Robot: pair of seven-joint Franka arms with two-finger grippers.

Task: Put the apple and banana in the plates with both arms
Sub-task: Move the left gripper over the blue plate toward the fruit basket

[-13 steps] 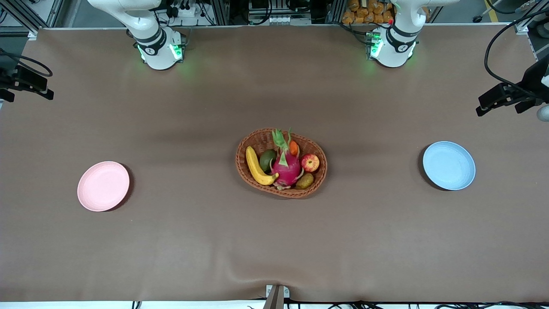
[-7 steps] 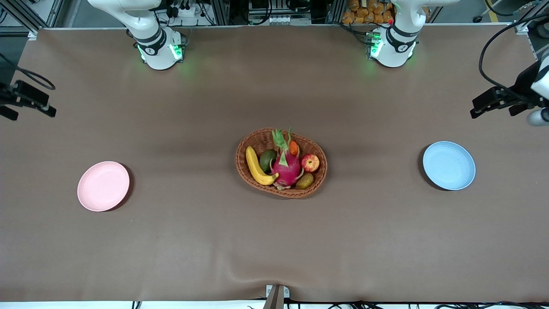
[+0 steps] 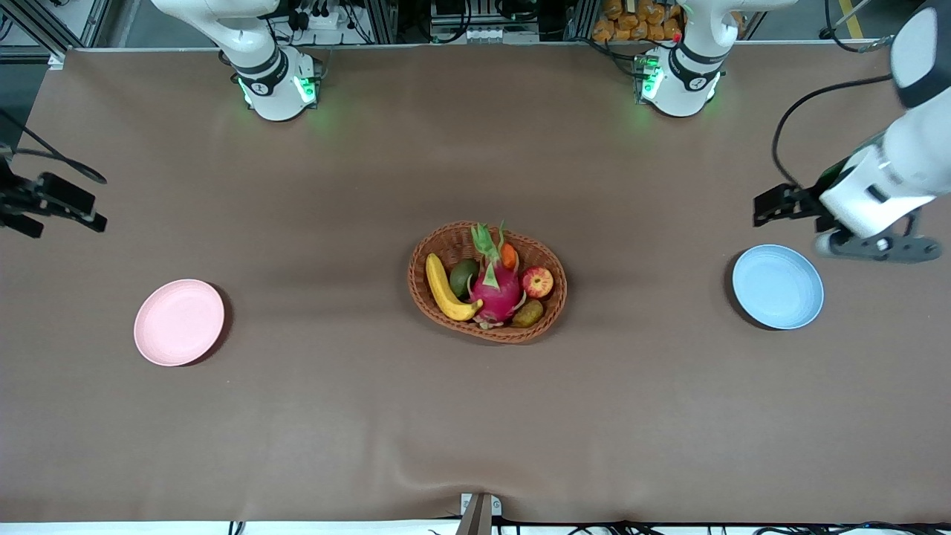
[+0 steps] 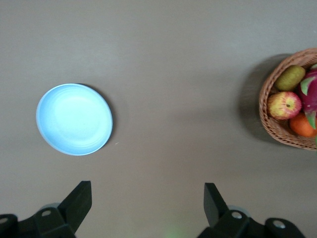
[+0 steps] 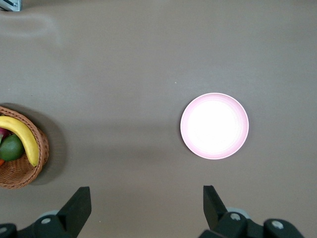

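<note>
The banana and the apple lie in a wicker basket at the table's middle. The banana also shows in the right wrist view, and the apple in the left wrist view. The pink plate sits empty toward the right arm's end. The blue plate sits empty toward the left arm's end. My left gripper is open and empty, high over bare table beside the blue plate. My right gripper is open and empty, high over bare table by the pink plate.
The basket also holds a magenta dragon fruit, a green fruit, a small orange fruit and a brownish kiwi-like fruit. The brown cloth has a wrinkle by the edge nearest the front camera.
The left arm has swung in from the table's end and now hangs beside the blue plate. The right arm's hand has shifted slightly nearer the front camera. The fruit and plates have not moved.
</note>
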